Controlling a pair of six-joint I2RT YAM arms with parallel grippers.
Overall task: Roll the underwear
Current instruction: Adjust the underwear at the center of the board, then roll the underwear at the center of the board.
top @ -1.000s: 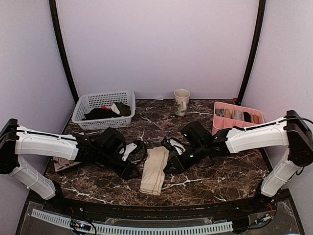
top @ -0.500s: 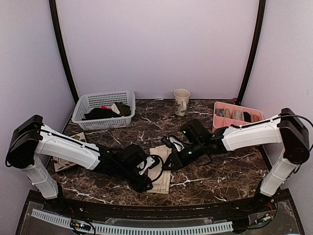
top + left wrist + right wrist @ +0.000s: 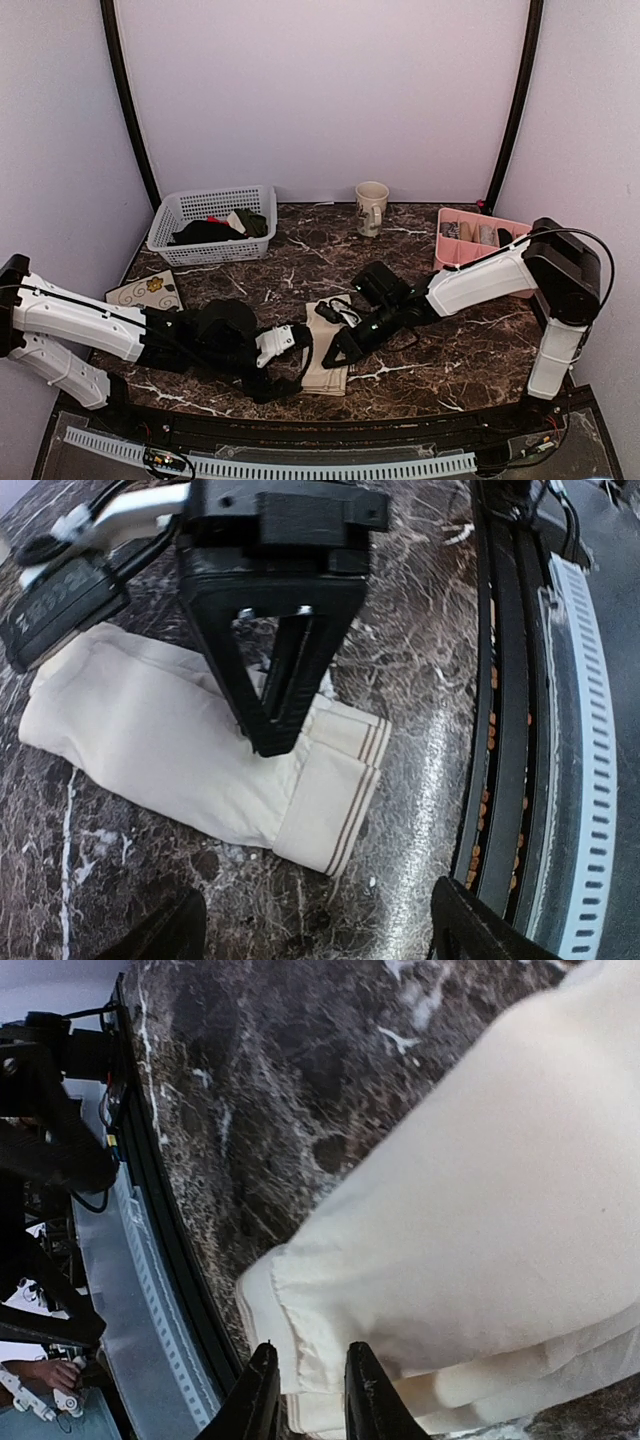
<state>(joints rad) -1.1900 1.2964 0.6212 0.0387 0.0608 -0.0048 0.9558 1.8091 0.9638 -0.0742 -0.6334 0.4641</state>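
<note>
**Cream cloth strip, roll barely started**

Item: the underwear [image 3: 331, 374], a plain cream-beige soft garment. It lies flat on the dark brown marble table [image 3: 450, 350], at the middle of the near edge, between the two arms. It is folded lengthwise into a narrow strip running near to far.

Condition: the strip is mostly flat. In the left wrist view, the end towards the table's near edge, with thin brown stripes, looks turned over once on itself. No cylinder shows in any view.

Right gripper [image 3: 308, 1385]: fingers narrow, slightly apart, on or just over the cream cloth at that same end.

Left gripper [image 3: 320, 920]: fingers spread wide, nothing between them, hovering low just left of the strip.

Done, by judgement: the lengthwise fold, and at most the first turn of the roll.

Left, by judgement: nearly the whole length is yet to be wound up, and the finished roll needs to hold its shape.

Also present:
- a white plastic lattice basket [image 3: 213, 222] of dark garments, far left
- a cream mug [image 3: 372, 205], far centre
- a pink divided tray [image 3: 485, 240], far right
- a floral tile [image 3: 145, 293], left
</note>
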